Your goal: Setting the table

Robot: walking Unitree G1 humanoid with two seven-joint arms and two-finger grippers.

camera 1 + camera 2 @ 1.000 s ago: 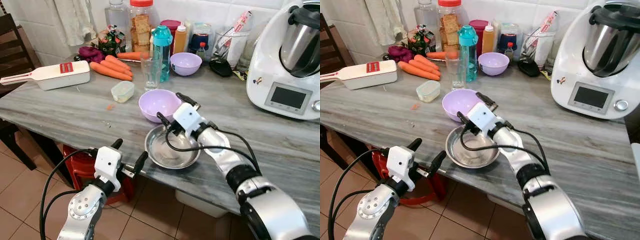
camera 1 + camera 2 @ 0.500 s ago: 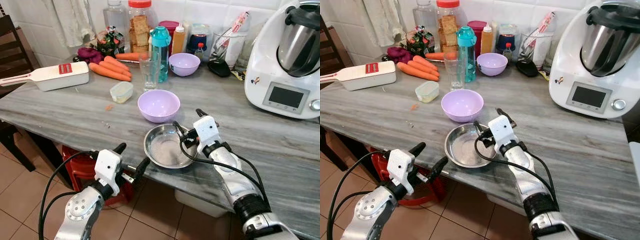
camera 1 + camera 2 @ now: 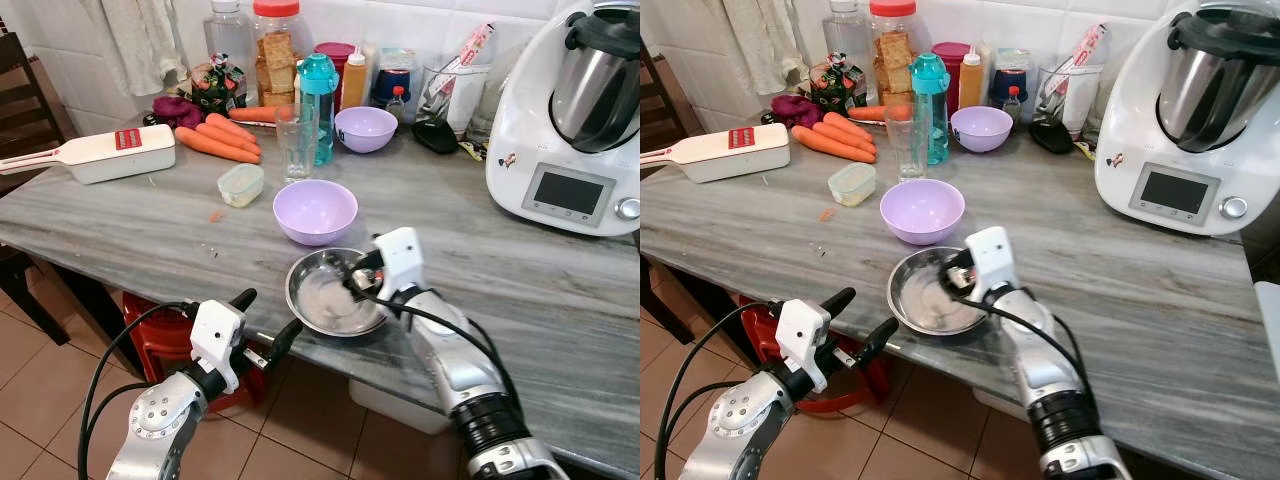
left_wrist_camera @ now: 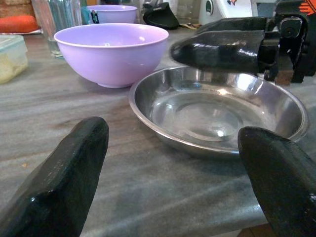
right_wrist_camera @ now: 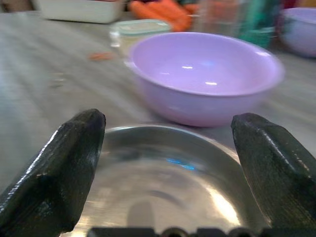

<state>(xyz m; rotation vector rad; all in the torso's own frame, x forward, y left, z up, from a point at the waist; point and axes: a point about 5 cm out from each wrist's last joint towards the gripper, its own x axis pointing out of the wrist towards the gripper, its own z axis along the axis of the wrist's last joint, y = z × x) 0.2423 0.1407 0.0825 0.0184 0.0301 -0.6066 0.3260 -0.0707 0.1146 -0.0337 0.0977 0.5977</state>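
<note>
- A shallow steel bowl (image 3: 330, 295) sits on the grey marbled table (image 3: 520, 290), close to its front edge and just in front of a large lilac bowl (image 3: 315, 209); the two are near each other, and I cannot tell whether they touch.
- The right end effector (image 3: 358, 275) is over the steel bowl's right side. In the right wrist view its two black fingers (image 5: 59, 173) are spread wide over the bowl's inside, gripping nothing.
- The left end effector (image 3: 262, 320) hangs off the table's front edge, below and left of the steel bowl. Its fingers (image 4: 54, 187) are spread apart and hold nothing; in the left wrist view the steel bowl lies between them, further out.
- Behind the lilac bowl stand a clear drinking glass (image 3: 297, 140) and a teal bottle (image 3: 319, 100); a small lidded container (image 3: 240, 184) sits to the left of the bowl.
- A smaller lilac bowl (image 3: 366, 128) stands further back, near the jars by the wall.
- Carrots (image 3: 215, 142) lie at the rear left, beside a white grater box (image 3: 105, 154).
- A white kitchen machine (image 3: 580, 130) stands at the right of the table.
</note>
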